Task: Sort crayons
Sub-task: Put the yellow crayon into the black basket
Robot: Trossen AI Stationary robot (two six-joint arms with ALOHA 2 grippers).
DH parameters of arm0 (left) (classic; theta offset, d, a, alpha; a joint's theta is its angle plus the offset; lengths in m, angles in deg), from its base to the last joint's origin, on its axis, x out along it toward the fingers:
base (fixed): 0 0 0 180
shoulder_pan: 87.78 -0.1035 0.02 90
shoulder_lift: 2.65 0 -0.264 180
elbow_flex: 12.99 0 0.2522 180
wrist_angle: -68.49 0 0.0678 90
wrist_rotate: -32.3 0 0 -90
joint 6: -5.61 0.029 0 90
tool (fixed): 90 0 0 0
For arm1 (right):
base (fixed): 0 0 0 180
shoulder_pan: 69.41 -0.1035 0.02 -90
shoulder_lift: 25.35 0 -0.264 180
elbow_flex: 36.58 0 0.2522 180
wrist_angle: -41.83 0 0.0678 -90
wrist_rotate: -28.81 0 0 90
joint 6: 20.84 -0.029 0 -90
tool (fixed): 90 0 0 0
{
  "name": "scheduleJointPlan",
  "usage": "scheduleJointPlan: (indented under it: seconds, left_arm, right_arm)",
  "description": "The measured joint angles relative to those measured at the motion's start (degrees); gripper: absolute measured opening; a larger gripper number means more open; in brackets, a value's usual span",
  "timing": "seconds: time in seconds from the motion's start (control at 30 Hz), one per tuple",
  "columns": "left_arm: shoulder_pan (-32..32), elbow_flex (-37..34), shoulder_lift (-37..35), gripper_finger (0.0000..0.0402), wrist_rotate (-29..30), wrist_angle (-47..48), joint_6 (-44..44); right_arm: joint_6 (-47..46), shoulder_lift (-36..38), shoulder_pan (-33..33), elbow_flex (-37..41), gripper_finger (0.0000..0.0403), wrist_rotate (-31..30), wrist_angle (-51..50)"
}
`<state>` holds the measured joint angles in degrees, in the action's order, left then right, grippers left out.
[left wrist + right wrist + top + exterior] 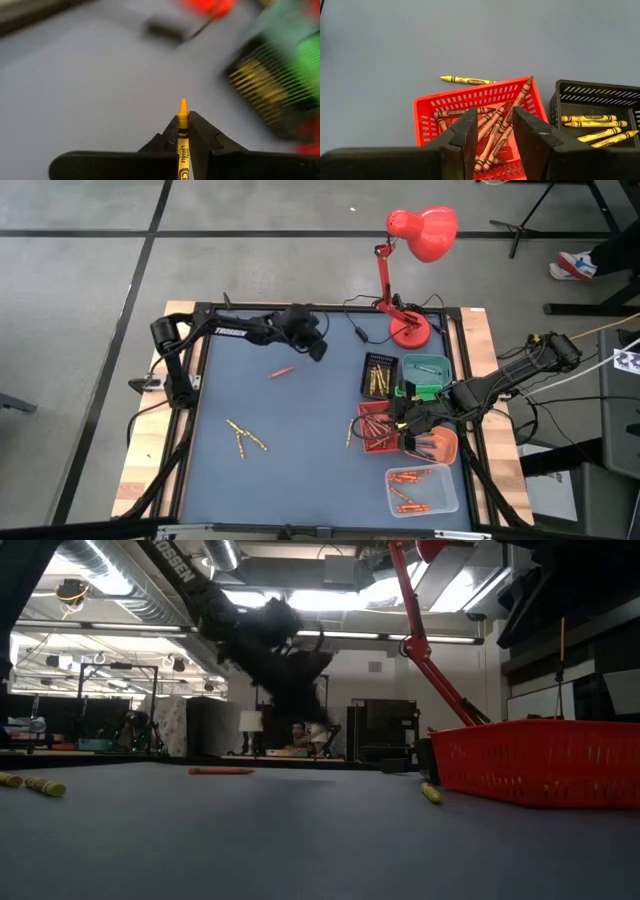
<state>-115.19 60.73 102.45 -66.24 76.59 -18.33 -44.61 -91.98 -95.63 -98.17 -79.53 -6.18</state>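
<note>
**Yellow crayon gripped by the left pincer above the tabletop**

The left pincer [183,131] was seen closed on a yellow crayon [182,142], whose tip stuck out past the fingertips. In the high view that pincer [312,340] was held over the blue tabletop [290,460] toward its 12 o'clock edge, lifted clear of the surface. A red crayon [281,372] lay on the tabletop at about 7 o'clock of it. A few yellow crayons [243,438] were scattered toward the 8 o'clock part of the tabletop. The right pincer [491,135] stood open and empty over a red tray [470,102] of reddish-brown crayons [492,127]. Beside it, at 12 o'clock, a black tray [592,92] held more yellow crayons [592,121].
</note>
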Motion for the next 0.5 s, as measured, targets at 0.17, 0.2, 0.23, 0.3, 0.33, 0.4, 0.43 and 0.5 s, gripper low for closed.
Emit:
scheduleJointPlan:
  seconds: [0.17,0.2,0.23,0.3,0.33,0.4,0.43,0.5]
  left_arm:
    - [4.58,0.00,-0.02,0.0004,-0.52,-15.34,-1.42]
    - [5.86,0.00,-0.02,0.0004,0.75,-17.31,-1.41]
    - [7.22,0.00,-0.02,0.0004,2.04,-18.77,-1.28]
    - [9.94,0.00,-0.02,0.0004,5.61,-20.78,0.30]
    - [11.32,0.00,-0.02,0.0004,7.39,-21.31,1.26]
    - [13.87,0.00,-0.02,0.0004,11.33,-22.40,2.89]
    - [15.03,0.00,-0.02,0.0004,13.04,-23.05,3.55]
    - [17.02,0.00,0.25,0.0005,15.76,-24.78,4.65]
  right_arm:
    - [0.00,0.00,0.00,0.00,0.0120,0.00,0.34]
    - [0.00,0.00,0.00,0.00,0.0120,0.00,0.34]
    - [0.02,0.00,0.00,0.00,0.0120,0.00,0.34]
    - [0.02,0.00,0.00,0.00,0.0120,0.00,0.34]
    - [0.02,0.00,-0.01,0.00,0.0120,-0.01,0.35]
    - [0.02,0.00,0.00,0.00,0.0120,0.00,0.36]
    - [0.02,0.00,0.00,0.00,0.0120,-0.01,0.38]
    - [0.02,0.00,0.00,0.00,0.0120,-0.02,0.52]
